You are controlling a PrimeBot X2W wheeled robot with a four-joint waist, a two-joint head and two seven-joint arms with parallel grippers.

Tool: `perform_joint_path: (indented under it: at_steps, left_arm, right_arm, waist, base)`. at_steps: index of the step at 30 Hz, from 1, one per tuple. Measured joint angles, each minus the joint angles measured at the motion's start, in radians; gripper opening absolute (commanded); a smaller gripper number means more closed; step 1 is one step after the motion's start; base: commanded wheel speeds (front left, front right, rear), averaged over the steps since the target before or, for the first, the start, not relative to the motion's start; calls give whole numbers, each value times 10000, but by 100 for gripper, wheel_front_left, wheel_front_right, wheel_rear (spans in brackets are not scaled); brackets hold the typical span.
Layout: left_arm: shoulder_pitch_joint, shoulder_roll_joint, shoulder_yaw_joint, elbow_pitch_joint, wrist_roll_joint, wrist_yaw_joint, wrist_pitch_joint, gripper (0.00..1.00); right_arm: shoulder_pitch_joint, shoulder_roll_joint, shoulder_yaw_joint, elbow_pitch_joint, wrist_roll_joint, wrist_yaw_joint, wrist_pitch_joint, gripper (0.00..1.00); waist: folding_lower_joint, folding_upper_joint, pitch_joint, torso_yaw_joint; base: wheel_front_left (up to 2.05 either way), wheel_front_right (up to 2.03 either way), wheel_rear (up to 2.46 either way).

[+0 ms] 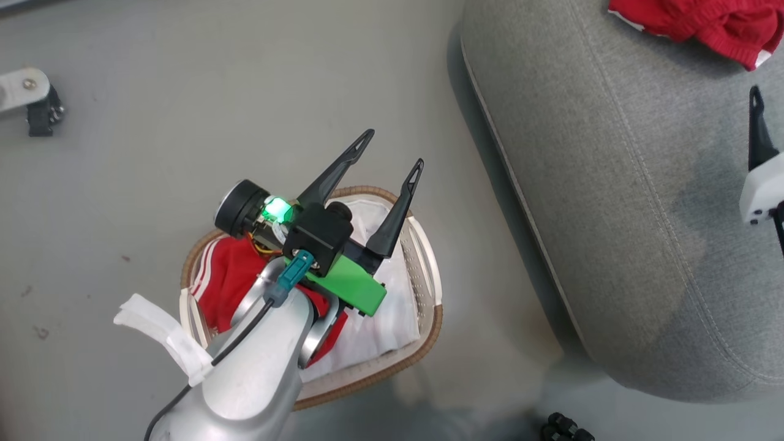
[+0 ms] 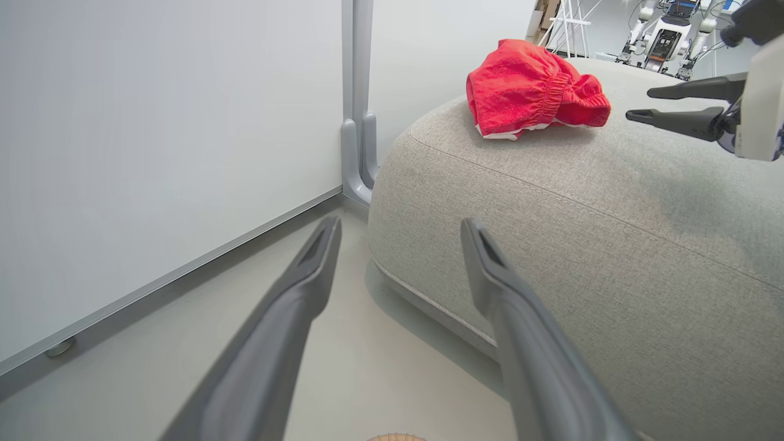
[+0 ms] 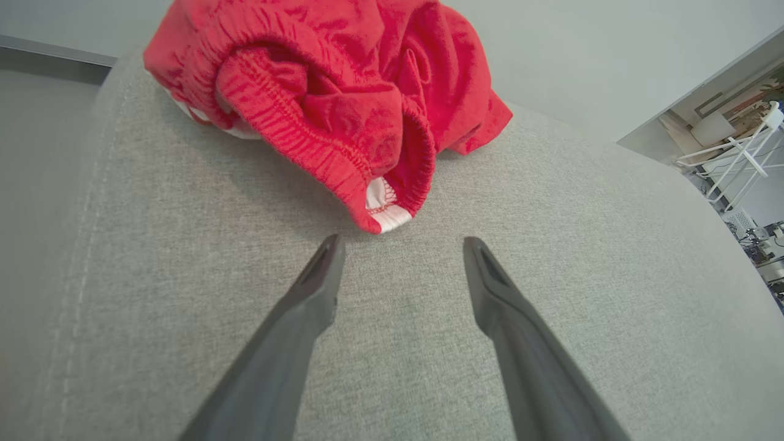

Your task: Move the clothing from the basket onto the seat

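Note:
A red garment (image 1: 704,24) of the clothing lies crumpled on the grey seat (image 1: 643,214), by itself. The right gripper (image 3: 401,245) stands open just short of that garment (image 3: 343,92), nothing between its fingers; one finger (image 1: 758,131) shows at the head view's right edge. More red clothing with white stripes (image 1: 229,278) lies in the basket (image 1: 429,331) on the floor. My left gripper (image 1: 395,150) hangs open above the basket, empty. In the left wrist view the red garment (image 2: 527,89) sits on the seat (image 2: 582,245), with the right gripper (image 2: 640,104) beside it.
White clothing lies in the basket's right side. A white wall panel (image 2: 165,153) and a grey post (image 2: 358,122) stand beyond the seat's end. A wheeled foot (image 1: 33,101) sits on the floor at far left.

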Motion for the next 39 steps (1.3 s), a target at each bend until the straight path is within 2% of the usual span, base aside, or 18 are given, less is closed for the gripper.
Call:
perform_joint_path:
  at_steps: [9,12,19,27,33,39]
  left_arm:
    - [739,-255,372,265,-280,-10,-2,100]
    - [1034,-341,662,378,-376,-10,0,100]
    - [2083,-443,1534,606,-685,136,-2,100]
    - [3414,-466,3143,462,-890,414,0,100]
    - [4153,-466,4119,295,-788,487,-2,100]
    - [4776,-468,4606,153,-880,489,-2,100]
  right_arm:
    - [1278,8,38,-769,242,0,0,100]
    - [1439,88,-280,-1248,303,0,0,100]
    - [2308,1078,-383,-2431,316,0,0,100]
    - [3081,2349,-44,-3078,571,0,0,100]
    - [4040,2830,132,-3423,926,0,0,100]
    - [4928,3007,159,-3862,1187,0,0,100]
  waist:
    - [-1,0,-1176,241]
    - [-1,0,-1631,415]
    - [-1,0,-2763,1021]
    - [-1,0,-3913,1942]
    - [-2,0,-4560,2646]
    - [-2,0,-5095,3131]
  base:
    - [0,0,0]
    - [0,0,0]
    - [0,0,0]
    - [0,0,0]
    - [0,0,0]
    - [0,0,0]
